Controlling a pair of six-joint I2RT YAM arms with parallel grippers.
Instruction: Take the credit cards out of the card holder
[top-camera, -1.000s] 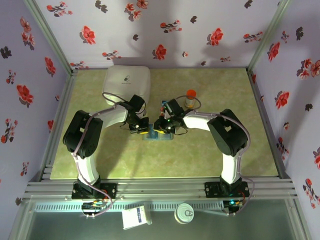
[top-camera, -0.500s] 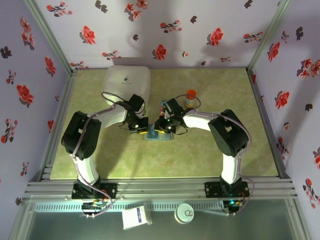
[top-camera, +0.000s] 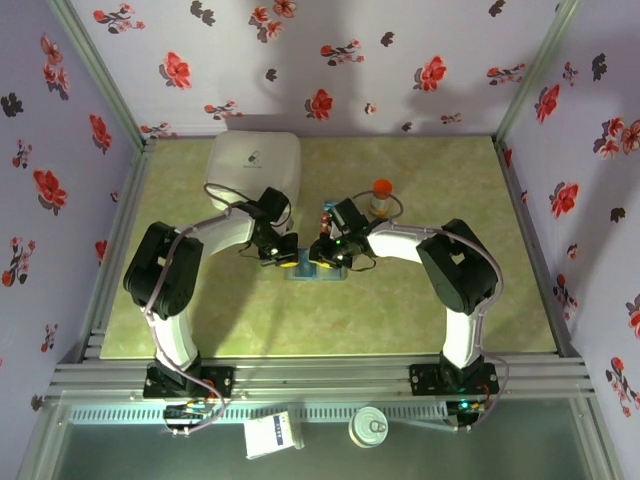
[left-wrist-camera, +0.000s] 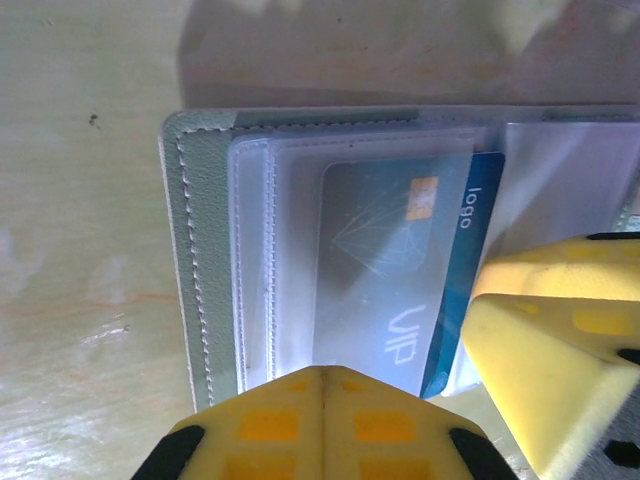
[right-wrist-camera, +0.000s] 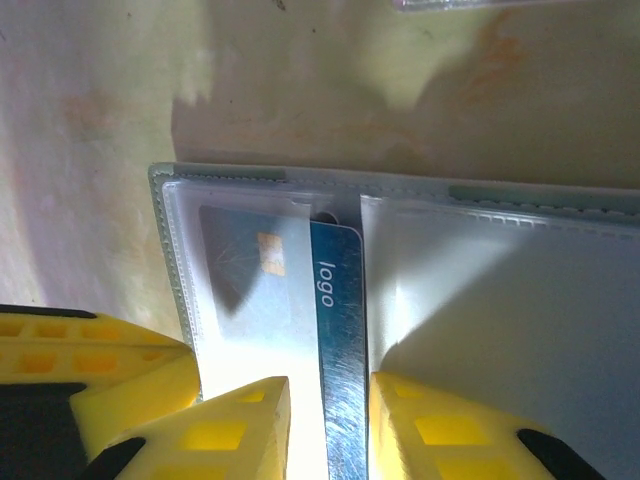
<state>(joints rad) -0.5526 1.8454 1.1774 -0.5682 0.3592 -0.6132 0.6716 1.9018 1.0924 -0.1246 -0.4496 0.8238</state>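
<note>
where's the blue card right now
Right wrist view: the blue card sticks partway out of a clear sleeve in the card holder, between the fingers of the right gripper.

White box (top-camera: 254, 165) and bottle (top-camera: 381, 197) behind the card holder (top-camera: 316, 271); open table (top-camera: 330, 320) nearer.

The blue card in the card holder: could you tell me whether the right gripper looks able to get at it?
Probably yes: the blue card sticks partly out of its clear sleeve, uncovered there, and the open right gripper straddles that strip.
</note>
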